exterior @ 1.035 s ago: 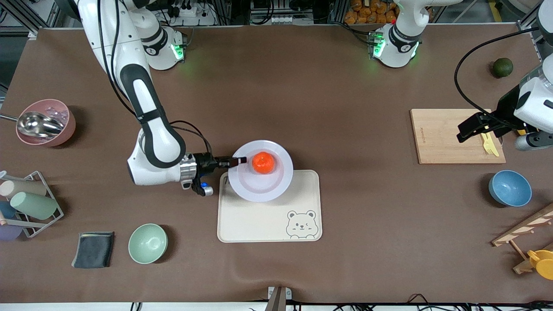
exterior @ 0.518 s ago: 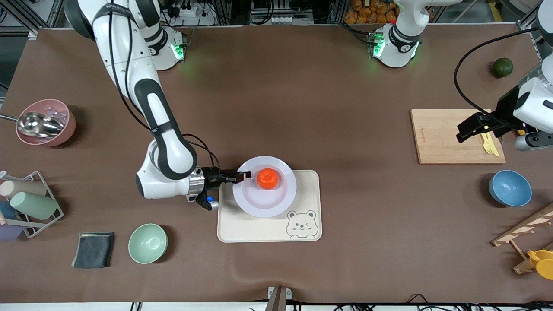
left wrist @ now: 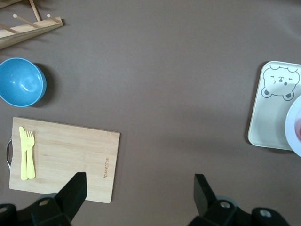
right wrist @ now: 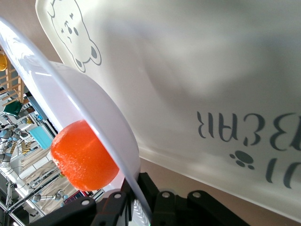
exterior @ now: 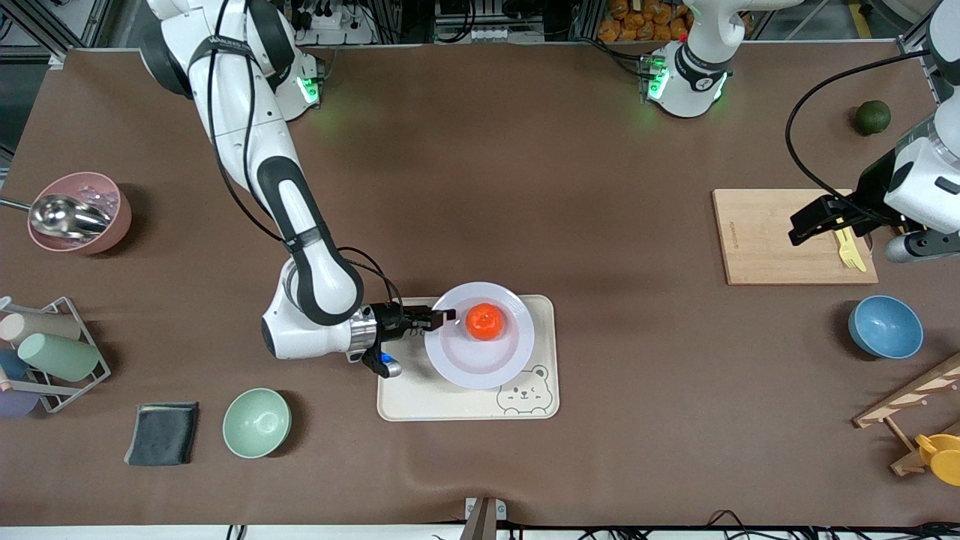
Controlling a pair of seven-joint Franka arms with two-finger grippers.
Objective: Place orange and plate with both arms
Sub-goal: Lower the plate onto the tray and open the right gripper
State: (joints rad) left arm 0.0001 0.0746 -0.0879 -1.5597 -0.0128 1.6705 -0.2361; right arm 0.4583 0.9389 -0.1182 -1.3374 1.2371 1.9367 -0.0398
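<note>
The pale plate hangs tilted just above the cream bear tray, and the orange rests on it. My right gripper is shut on the plate's rim on the side toward the right arm's end of the table. The right wrist view shows the plate edge-on between the fingers of the right gripper, the orange on it and the tray underneath. My left gripper waits open and empty over the wooden cutting board; in its own view the left gripper holds nothing.
A yellow fork and knife lie on the cutting board. A blue bowl, wooden rack and dark green fruit are at the left arm's end. A green bowl, grey cloth, cup rack and pink bowl are at the right arm's end.
My right arm has carried the plate with the orange nearer to the front camera and toward the left arm's end, farther over the tray. The left arm has barely moved.
</note>
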